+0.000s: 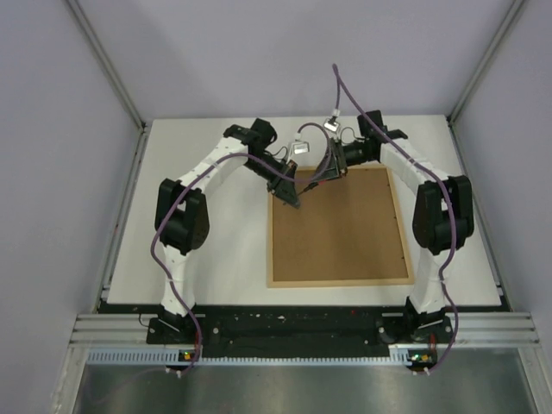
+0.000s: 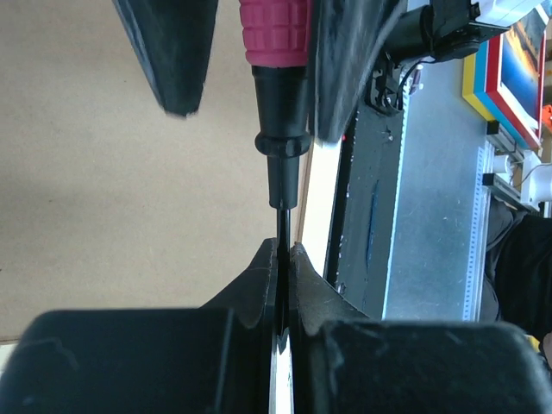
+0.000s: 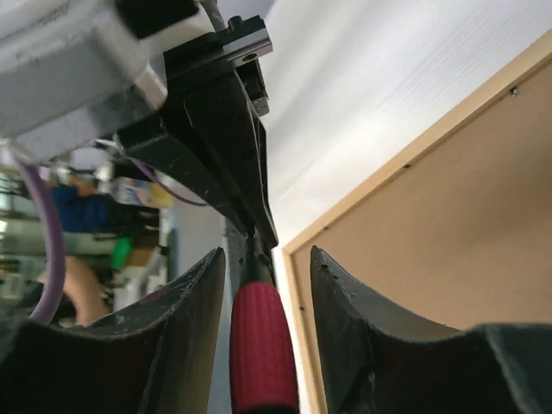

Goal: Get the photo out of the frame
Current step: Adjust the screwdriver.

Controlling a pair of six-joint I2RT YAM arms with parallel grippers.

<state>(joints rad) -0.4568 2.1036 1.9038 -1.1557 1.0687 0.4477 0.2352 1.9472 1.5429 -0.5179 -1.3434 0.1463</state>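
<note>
The frame (image 1: pixel 338 281) lies face down on the white table, its brown backing board (image 1: pixel 341 226) facing up. The photo is hidden. At the frame's far left corner my left gripper (image 1: pixel 289 197) is shut on the thin black shaft of a red-handled screwdriver (image 2: pixel 282 220), its jaws pinched together (image 2: pixel 284 250). My right gripper (image 3: pixel 267 259) straddles the red handle (image 3: pixel 261 345). Its fingers are apart, with a gap showing on the backing-board side. The pale wood rim (image 3: pixel 405 155) runs just beside the tool.
White table (image 1: pixel 207 250) surrounds the frame on the left and far side. Grey enclosure walls stand around it, and a black and metal rail (image 1: pixel 302 332) carries the arm bases at the near edge. Cables (image 1: pixel 345 90) loop above the right wrist.
</note>
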